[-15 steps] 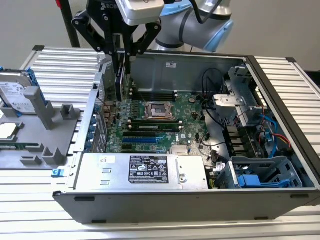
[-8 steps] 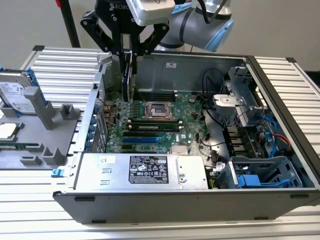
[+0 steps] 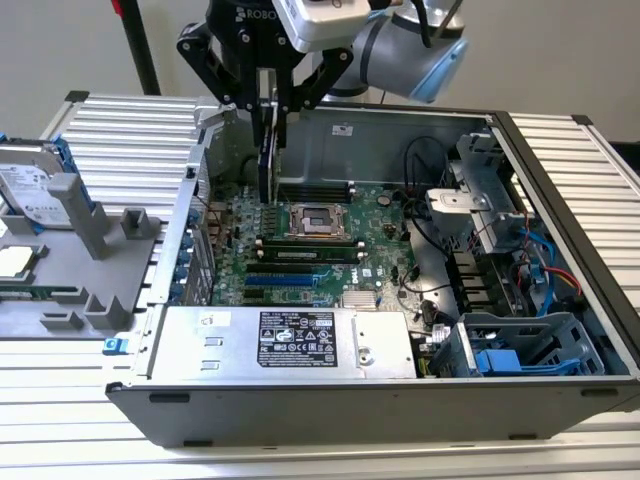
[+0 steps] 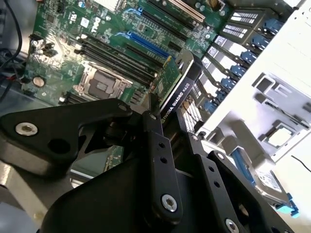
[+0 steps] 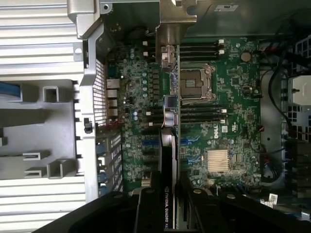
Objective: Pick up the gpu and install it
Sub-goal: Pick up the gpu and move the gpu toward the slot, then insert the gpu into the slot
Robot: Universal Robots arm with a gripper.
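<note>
Ribbed desk carries the open case. With fingers clenched on the gpu, the card hangs edge-down above the motherboard. Installation is in hand; seating likely demands exact alignment with an expansion slot.

Green motherboard, black tool, green-and-black gpu, silver ribbed table, blue drive tray

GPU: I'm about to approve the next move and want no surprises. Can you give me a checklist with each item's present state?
1. Grip: claw shut on gpu: ok.
2. Pose: gpu upright, on edge: ok.
3. Clearance: gpu hangs above motherboard, not touching: ok.
4. Target: blue slot free of any card: ok.
5. Alignment: gpu over that slot: cannot tell.
6. Seating: gpu in a slot: not ok.
</note>
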